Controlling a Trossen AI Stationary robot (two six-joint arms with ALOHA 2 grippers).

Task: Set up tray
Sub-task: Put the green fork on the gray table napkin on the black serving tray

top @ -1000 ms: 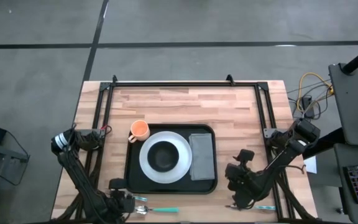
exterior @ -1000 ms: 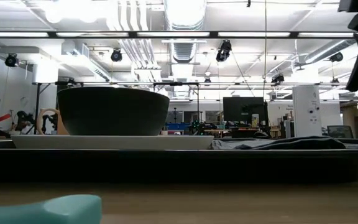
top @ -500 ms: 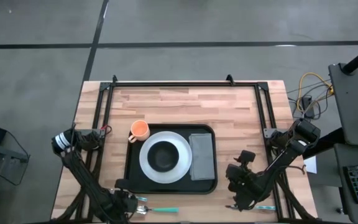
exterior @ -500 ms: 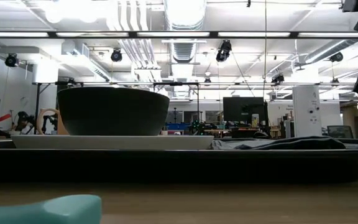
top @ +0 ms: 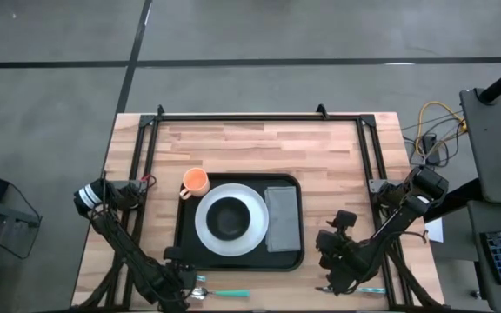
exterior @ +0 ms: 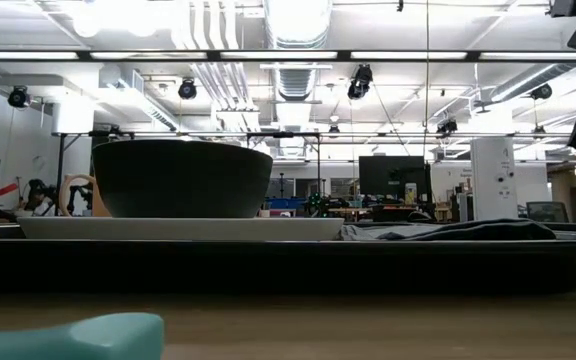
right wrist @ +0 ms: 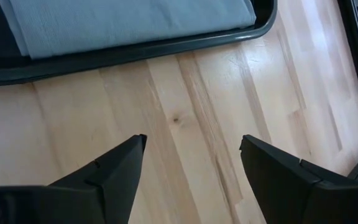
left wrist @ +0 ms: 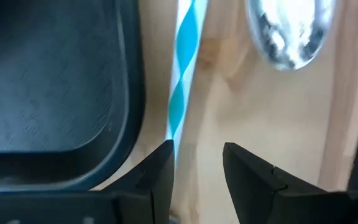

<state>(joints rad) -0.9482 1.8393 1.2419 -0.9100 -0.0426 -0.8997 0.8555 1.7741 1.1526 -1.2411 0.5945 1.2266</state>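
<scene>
At the tray's (top: 181,248) 7 o'clock corner, the left gripper (left wrist: 197,163) hangs half-apart beside the teal-handled spoon (top: 224,294). It should centre on the handle first. The right gripper (right wrist: 191,163) waits wide apart at 3 o'clock.

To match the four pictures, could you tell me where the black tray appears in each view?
High view: tray at table centre, under the white plate.
Low view: dark band across the picture.
Left wrist view: rounded corner.
Right wrist view: rim.
Shared landmark: grey napkin, also in the right wrist view.
</scene>
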